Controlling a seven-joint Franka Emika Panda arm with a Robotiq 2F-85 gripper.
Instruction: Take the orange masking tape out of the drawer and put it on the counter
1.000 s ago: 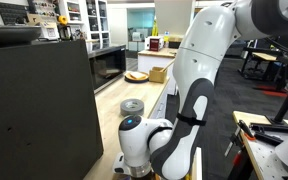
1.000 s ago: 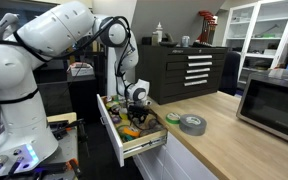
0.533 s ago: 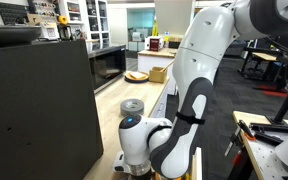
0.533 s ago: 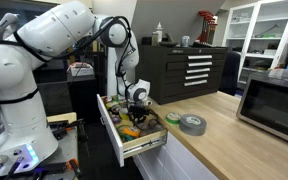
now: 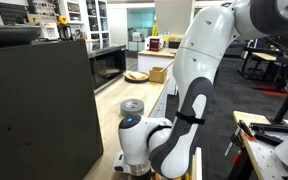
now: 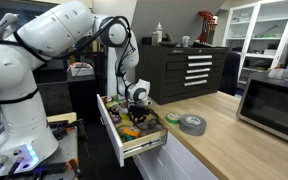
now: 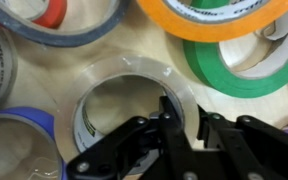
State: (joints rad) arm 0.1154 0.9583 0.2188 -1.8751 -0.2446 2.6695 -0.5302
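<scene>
Clear roll (image 7: 124, 72) in claw (image 7: 184, 110), print illegible

A grey tape roll (image 5: 132, 106) lies on the counter (image 5: 150, 96) behind the white arm (image 5: 199, 70).

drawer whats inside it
The drawer holds tape rolls: orange masking tape, a green roll, a clear roll, a blue roll. The gripper hides the clear roll's near rim and anything below it.

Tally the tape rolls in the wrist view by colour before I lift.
orange masking tape: 1
green tape: 1
clear tape: 1
red tape: 1
grey tape: 1
blue tape: 1
Total: 6; slivers at the frame edges are too cut off to count.
</scene>
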